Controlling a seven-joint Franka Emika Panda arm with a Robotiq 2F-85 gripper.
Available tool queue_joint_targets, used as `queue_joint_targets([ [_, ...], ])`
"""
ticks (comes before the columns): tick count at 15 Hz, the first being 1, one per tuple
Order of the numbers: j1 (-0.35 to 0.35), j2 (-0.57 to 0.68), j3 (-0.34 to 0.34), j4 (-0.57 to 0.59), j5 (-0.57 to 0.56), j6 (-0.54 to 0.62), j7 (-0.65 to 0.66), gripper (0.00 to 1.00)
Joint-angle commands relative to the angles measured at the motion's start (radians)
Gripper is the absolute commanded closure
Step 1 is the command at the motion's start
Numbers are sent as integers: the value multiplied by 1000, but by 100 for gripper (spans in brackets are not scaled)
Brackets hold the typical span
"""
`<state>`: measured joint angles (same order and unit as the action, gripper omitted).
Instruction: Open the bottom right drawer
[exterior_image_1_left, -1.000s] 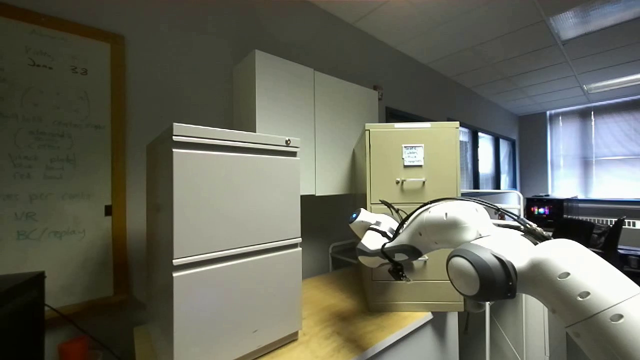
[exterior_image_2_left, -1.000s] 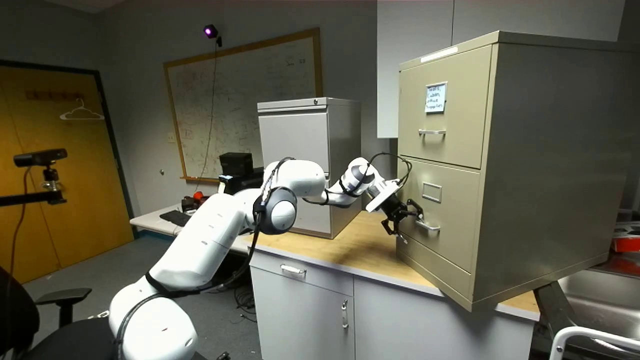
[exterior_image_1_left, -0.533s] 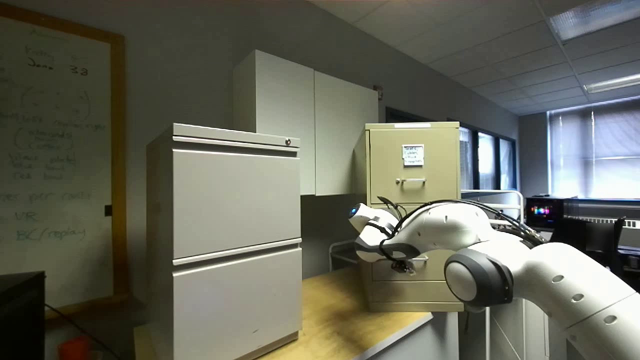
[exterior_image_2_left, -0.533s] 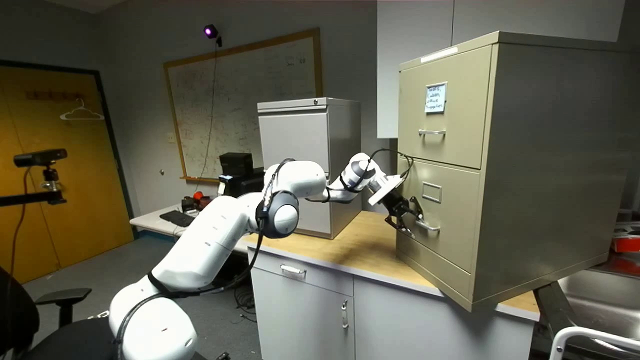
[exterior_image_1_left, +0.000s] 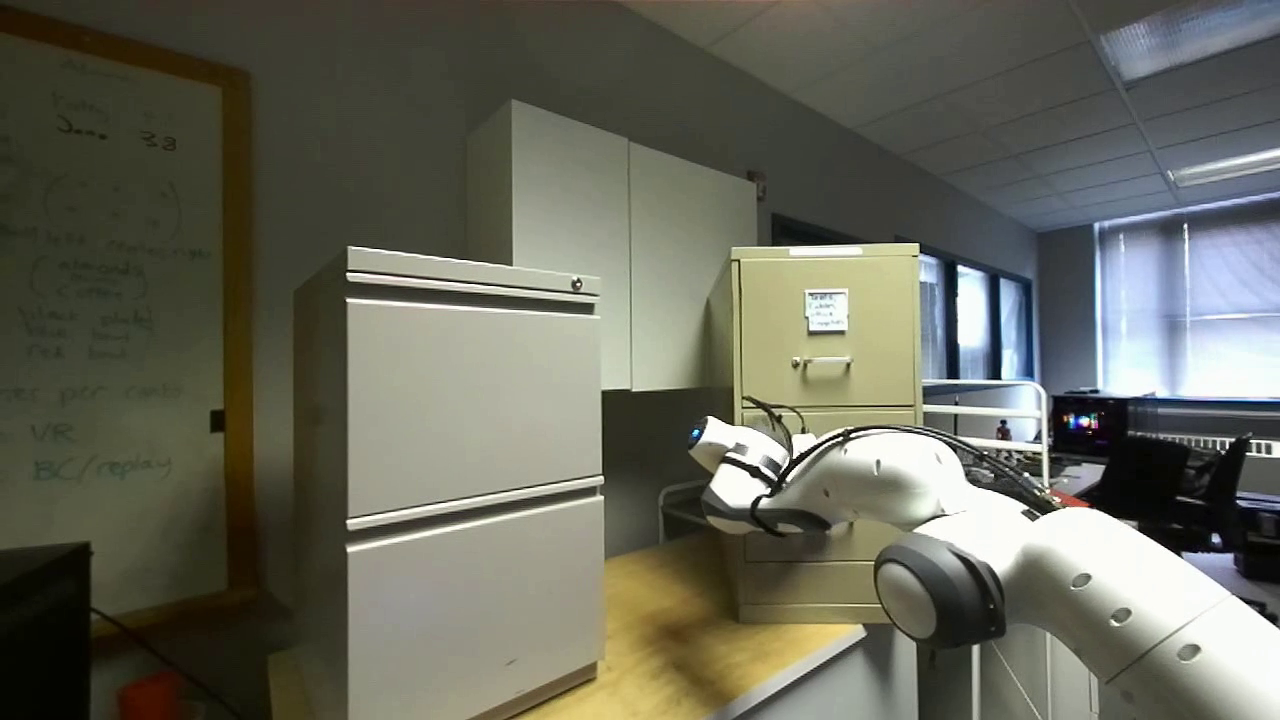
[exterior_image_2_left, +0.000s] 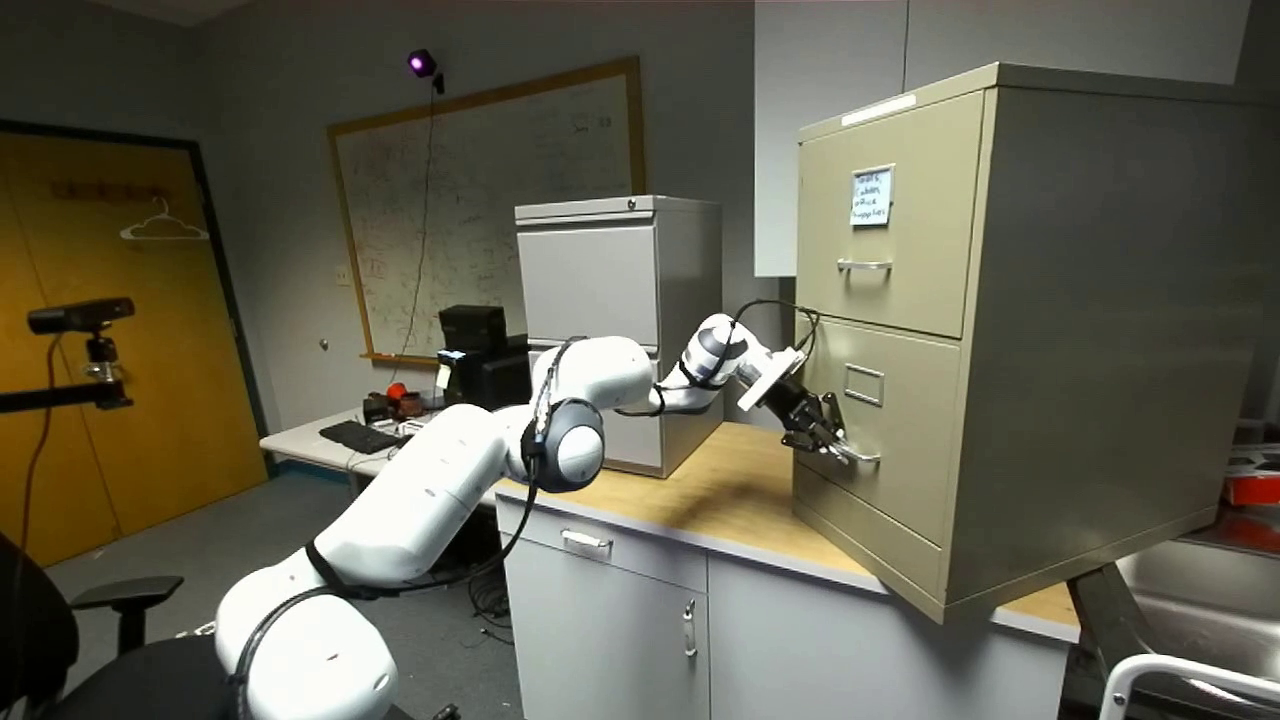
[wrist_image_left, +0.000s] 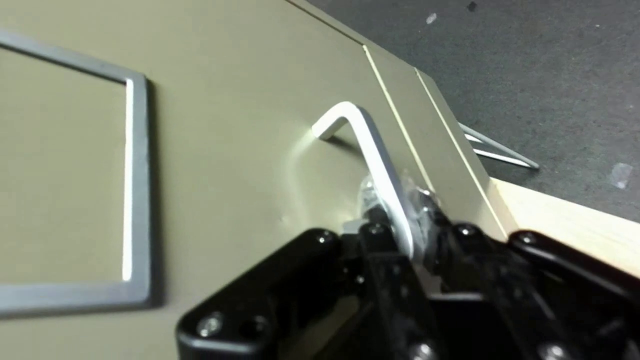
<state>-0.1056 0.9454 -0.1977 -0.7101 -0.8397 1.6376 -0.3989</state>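
Note:
The bottom right drawer (exterior_image_2_left: 925, 420) is the lower front of the beige-yellow filing cabinet, and it sits flush with the cabinet body. Its metal handle (exterior_image_2_left: 862, 456) lies under an empty label frame (exterior_image_2_left: 864, 384). My gripper (exterior_image_2_left: 838, 452) has its fingers shut on the near end of that handle. From the wrist view, the handle bar (wrist_image_left: 375, 150) runs between the clear-tipped fingers of the gripper (wrist_image_left: 397, 205), one on each side. In an exterior view the arm covers most of the drawer (exterior_image_1_left: 870, 545) and hides the gripper.
Above is the upper drawer (exterior_image_2_left: 890, 220) with its own handle and a paper label. A wide pale-grey cabinet (exterior_image_1_left: 470, 400) shares the wooden counter (exterior_image_2_left: 740, 510). Grey cupboards (exterior_image_2_left: 610, 620) are under the counter, and a white metal rail (exterior_image_2_left: 1200, 668) stands at the lower right.
The fingers have come together from wide apart and closed around the handle. The arm's elbow has sunk lower, while the drawer has not moved.

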Motion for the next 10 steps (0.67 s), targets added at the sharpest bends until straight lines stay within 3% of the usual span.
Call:
queue_joint_targets([
  [1,10,144,-57,73,-27,-104,48,96],
  [7,14,202,-67,105,-77,-154,39,96],
  [10,27,185,-70,57,-90,-147,55,96],
])
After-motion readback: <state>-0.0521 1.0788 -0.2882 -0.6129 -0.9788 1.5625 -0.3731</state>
